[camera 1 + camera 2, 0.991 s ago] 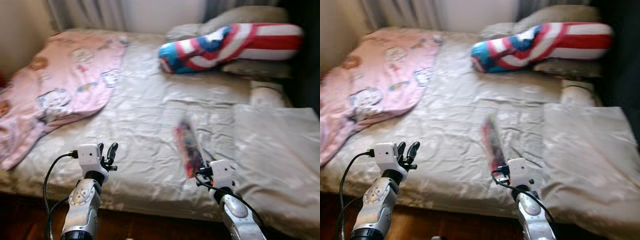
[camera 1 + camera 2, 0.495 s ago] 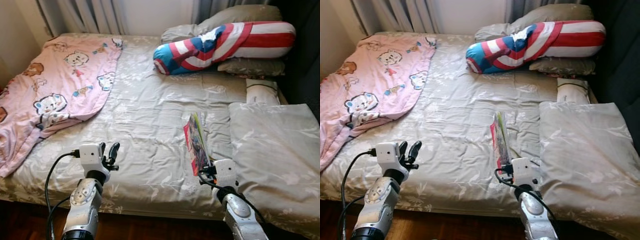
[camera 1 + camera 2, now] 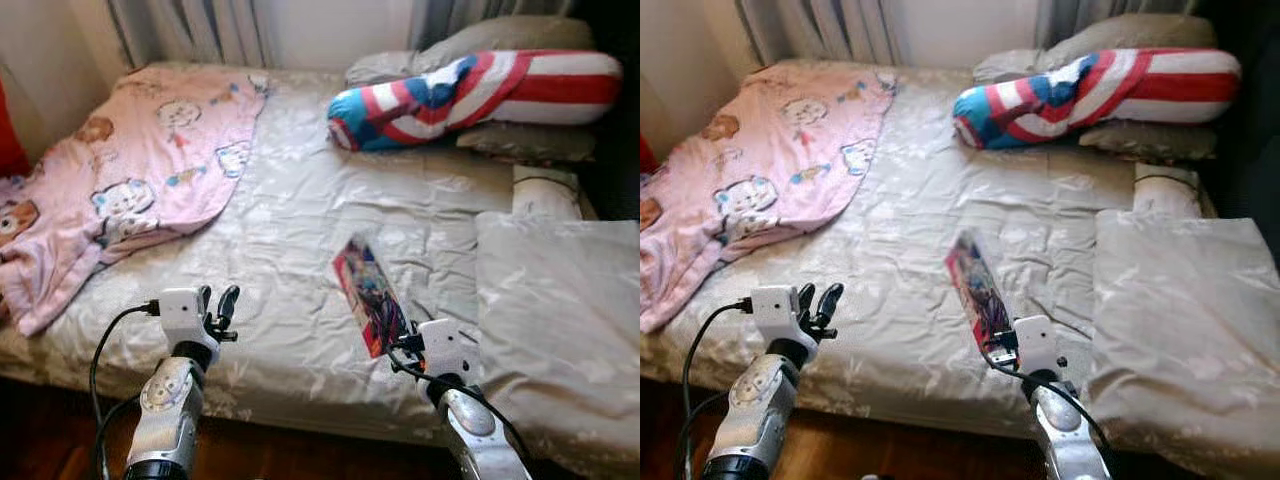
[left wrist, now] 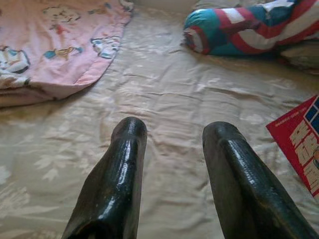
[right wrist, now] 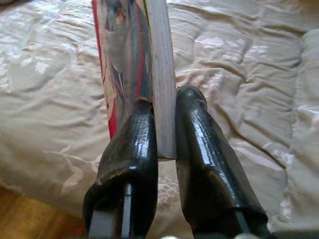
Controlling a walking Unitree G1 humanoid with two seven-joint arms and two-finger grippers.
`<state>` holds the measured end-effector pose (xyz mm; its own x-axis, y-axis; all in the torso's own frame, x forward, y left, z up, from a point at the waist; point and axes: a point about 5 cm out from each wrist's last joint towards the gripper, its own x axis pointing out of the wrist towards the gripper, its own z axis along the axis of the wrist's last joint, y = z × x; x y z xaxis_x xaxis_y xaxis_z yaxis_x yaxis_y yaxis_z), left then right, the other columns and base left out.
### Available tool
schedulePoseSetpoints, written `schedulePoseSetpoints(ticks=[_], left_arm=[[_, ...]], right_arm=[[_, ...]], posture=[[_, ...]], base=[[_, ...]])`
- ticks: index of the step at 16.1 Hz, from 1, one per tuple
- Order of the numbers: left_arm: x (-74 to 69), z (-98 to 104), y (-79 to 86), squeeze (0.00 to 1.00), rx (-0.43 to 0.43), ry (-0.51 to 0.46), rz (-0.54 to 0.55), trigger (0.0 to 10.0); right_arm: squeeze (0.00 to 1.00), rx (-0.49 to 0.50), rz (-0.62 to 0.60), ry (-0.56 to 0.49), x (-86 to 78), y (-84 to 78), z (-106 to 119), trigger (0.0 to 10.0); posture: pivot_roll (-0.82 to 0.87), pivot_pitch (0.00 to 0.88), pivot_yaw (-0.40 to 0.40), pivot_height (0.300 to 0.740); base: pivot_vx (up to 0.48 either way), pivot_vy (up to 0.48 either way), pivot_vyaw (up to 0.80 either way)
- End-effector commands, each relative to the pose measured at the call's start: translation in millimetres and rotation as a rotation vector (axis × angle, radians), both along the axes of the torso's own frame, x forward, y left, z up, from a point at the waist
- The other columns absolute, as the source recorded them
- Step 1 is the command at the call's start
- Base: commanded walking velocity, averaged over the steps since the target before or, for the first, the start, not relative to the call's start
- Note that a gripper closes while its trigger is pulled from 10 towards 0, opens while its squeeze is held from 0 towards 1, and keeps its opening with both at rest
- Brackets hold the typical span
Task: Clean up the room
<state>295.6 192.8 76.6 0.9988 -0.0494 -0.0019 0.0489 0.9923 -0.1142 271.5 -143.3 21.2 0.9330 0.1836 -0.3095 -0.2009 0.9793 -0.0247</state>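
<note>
Right wrist view: right gripper [image 5: 163,129] clamped on book [image 5: 134,59] edge, above bed [image 3: 290,230]. Left gripper [image 4: 172,149] fingers apart, empty, near left.

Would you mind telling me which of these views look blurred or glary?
Both eye views are softly motion-blurred, the book smeared, with glare on the bedsheet; the left wrist view is fairly sharp, its left hand glossy; the right wrist view blurs the book's cover above the right hand.
</note>
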Motion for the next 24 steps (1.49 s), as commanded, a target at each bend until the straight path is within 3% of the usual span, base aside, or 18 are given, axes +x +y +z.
schedulePoseSetpoints(ticks=[1, 12, 16, 19, 21, 24], left_arm=[[-0.4, -2.0, 0.3, 0.00, -0.004, 0.017, -0.002, 10.0], [-0.3, -1.4, -1.7, 0.00, -0.010, 0.013, -0.008, 10.0], [-0.1, 0.1, -2.6, 0.00, -0.012, 0.002, -0.023, 10.0], [-0.5, 0.4, -3.6, 0.00, -0.011, 0.004, -0.035, 10.0], [-1.3, 0.5, -4.3, 0.00, -0.007, 0.003, -0.046, 10.0], [-1.7, 0.8, -6.5, 0.00, -0.011, 0.001, -0.058, 10.0]], right_arm=[[0.00, 0.018, -0.011, -0.054, 3.4, -1.2, 9.3, 10.0], [0.00, 0.023, -0.012, -0.056, 2.6, -1.0, 9.5, 10.0], [0.00, 0.030, -0.049, -0.025, 2.1, -1.4, 4.8, 10.0], [0.00, 0.117, -0.121, -0.003, 2.4, -2.9, 3.0, 10.0], [0.00, 0.219, -0.139, 0.009, 2.7, 4.8, 3.9, 10.0], [0.00, 0.200, -0.173, -0.018, 7.0, 1.2, 8.0, 10.0]], posture=[[0.01, 0.113, -0.020, 0.740], [0.01, 0.116, -0.021, 0.740], [0.01, 0.117, -0.019, 0.740], [0.01, 0.120, -0.016, 0.740], [0.01, 0.120, -0.016, 0.740], [0.01, 0.122, -0.015, 0.740]], base=[[0.000, 0.000, 0.00], [0.241, 0.000, 0.19], [0.000, 0.000, 0.00], [0.000, 0.000, 0.00], [0.000, 0.000, 0.00], [0.000, 0.000, 0.00]])
